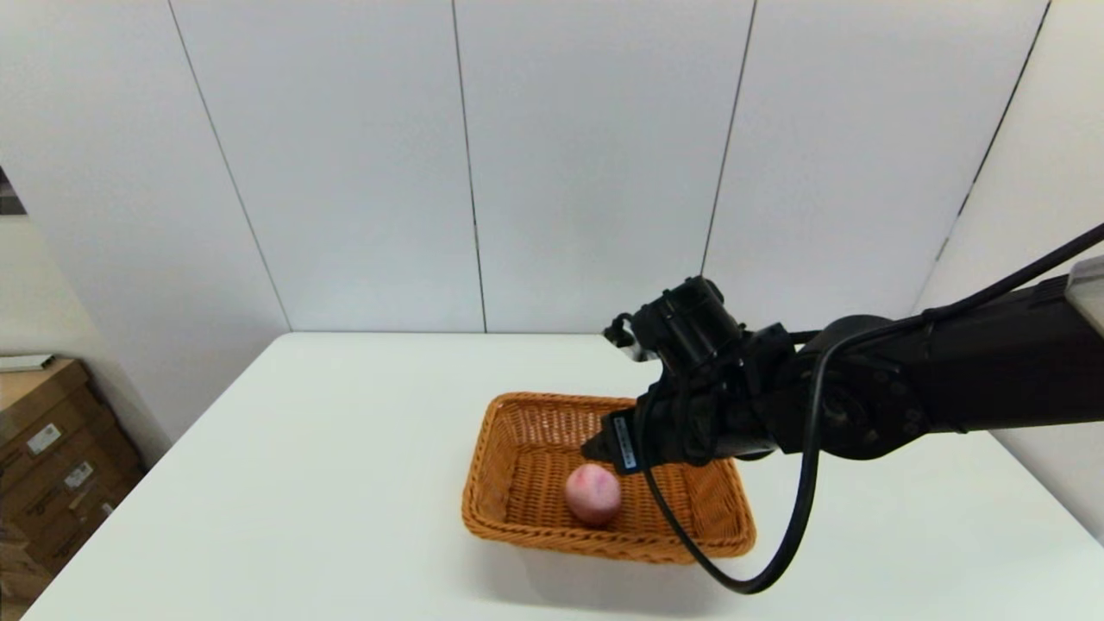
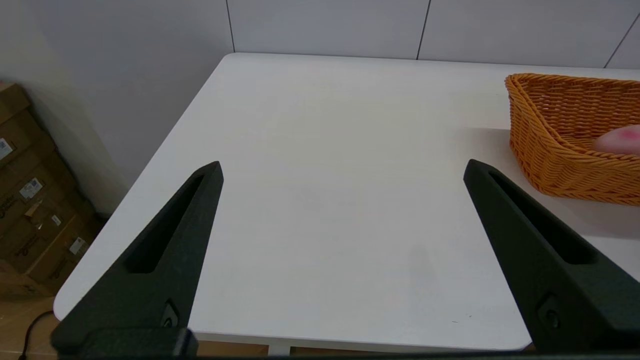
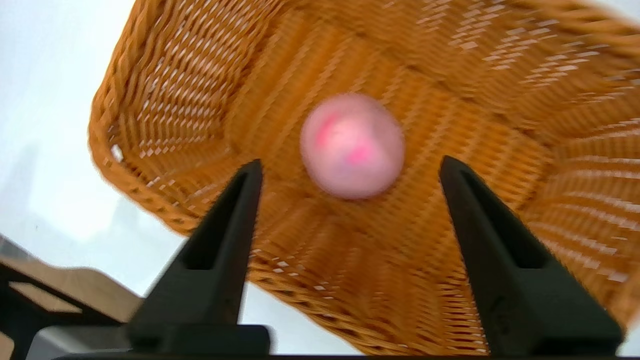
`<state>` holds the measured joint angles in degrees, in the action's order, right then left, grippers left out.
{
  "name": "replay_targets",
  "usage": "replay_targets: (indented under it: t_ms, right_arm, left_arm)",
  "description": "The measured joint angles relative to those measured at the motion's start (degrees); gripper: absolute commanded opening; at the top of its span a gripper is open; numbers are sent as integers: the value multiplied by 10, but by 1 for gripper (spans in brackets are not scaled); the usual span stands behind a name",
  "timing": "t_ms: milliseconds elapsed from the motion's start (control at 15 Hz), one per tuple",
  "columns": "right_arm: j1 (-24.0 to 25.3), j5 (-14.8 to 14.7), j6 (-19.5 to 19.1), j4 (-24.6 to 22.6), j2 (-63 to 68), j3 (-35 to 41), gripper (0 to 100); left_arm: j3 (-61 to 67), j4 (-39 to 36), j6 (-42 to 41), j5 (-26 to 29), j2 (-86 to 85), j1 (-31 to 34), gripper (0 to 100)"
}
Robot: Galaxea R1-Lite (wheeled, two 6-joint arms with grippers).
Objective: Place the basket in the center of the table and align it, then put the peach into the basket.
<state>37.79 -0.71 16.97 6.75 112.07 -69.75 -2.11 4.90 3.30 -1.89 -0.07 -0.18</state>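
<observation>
The orange-brown wicker basket (image 1: 604,545) sits on the white table (image 1: 328,483), a little right of the middle. The pink peach (image 1: 592,493) lies on the basket's floor, free of any grip. My right gripper (image 1: 604,447) hovers just above and behind the peach, over the basket. In the right wrist view the right gripper (image 3: 350,161) is open, with the peach (image 3: 352,145) beyond its fingertips inside the basket (image 3: 200,100). My left gripper (image 2: 344,165) is open and empty above the table's near left part, left of the basket (image 2: 550,165) and the peach (image 2: 620,140).
Cardboard boxes (image 1: 52,448) stand on the floor beyond the table's left edge. White wall panels close off the back and right. A black cable (image 1: 776,552) loops down from the right arm over the basket's front right corner.
</observation>
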Motion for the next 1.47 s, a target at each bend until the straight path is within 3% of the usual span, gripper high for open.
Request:
replay_targets:
  t_ms: [133, 400, 667, 933, 1133, 1467]
  right_arm:
    - [-39, 1, -1, 3, -15, 0, 100]
    - [-184, 21, -13, 21, -43, 2, 100]
    - [-360, 73, -75, 27, -53, 0, 100]
    - [-491, 109, -130, 30, -53, -5, 100]
    - [-530, 132, -156, 48, -68, 4, 100]
    - [-508, 172, -152, 102, -166, 28, 100]
  left_arm:
    - [0, 0, 0, 0, 0, 0, 100]
    - [0, 0, 0, 0, 0, 0, 100]
    - [0, 0, 3, 0, 0, 0, 100]
    - [0, 0, 6, 0, 0, 0, 100]
    - [0, -1, 6, 0, 0, 0, 100]
    - [0, 0, 6, 0, 0, 0, 100]
